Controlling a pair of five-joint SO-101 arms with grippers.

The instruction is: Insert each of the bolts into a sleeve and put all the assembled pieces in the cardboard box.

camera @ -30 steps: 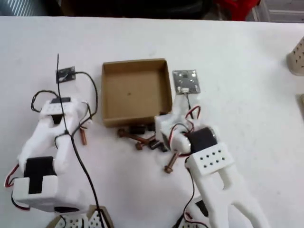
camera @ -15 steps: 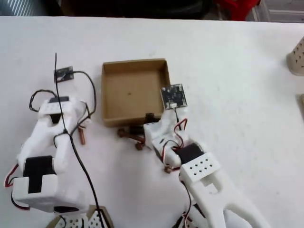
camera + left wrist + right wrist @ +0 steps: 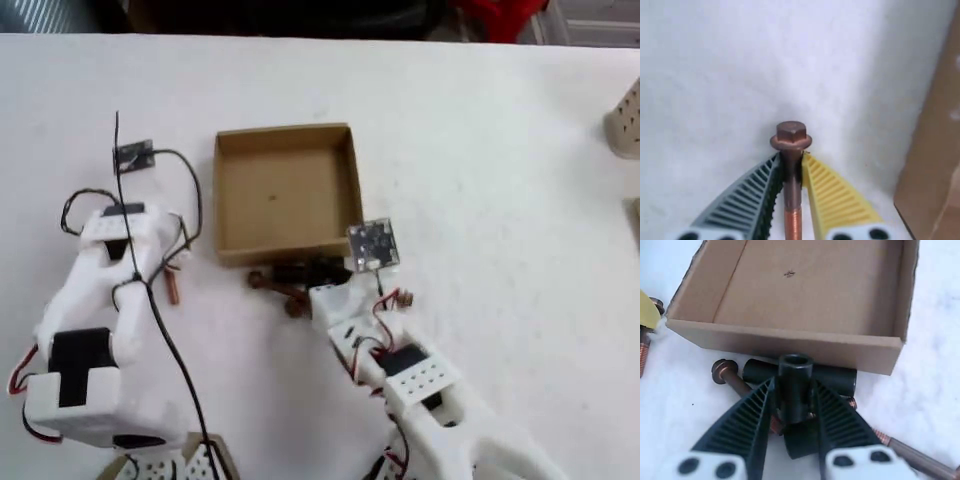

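The left gripper (image 3: 791,161) is clamped on a copper bolt (image 3: 791,137). Its grey and yellow fingers press the shank just under the six-sided head, which juts out past the fingertips over the white table (image 3: 715,75). The rest of the shank runs back between the fingers and is cut off at the picture's edge. From above, this bolt sits at the tip of the left arm, to the left of the cardboard box (image 3: 285,195) and apart from it. Whether it touches the table cannot be told.

The right gripper (image 3: 793,389) is closed on a black sleeve (image 3: 795,371), whose open end sticks out beyond the fingertips. It is held just outside the box, close to the near wall. Two more sleeves lie on their sides end to end along that wall, the place where they meet hidden by the held one. A loose bolt (image 3: 726,374) lies beside them, its shank running under one finger. The threaded bolt end (image 3: 912,452) on the other side is cut off by the frame. A dark piece (image 3: 799,442) under the held sleeve is mostly covered, so what it is cannot be told. From above, the right arm's camera board (image 3: 370,243) sits by the box's near corner, and the wrist covers much of the gripper.
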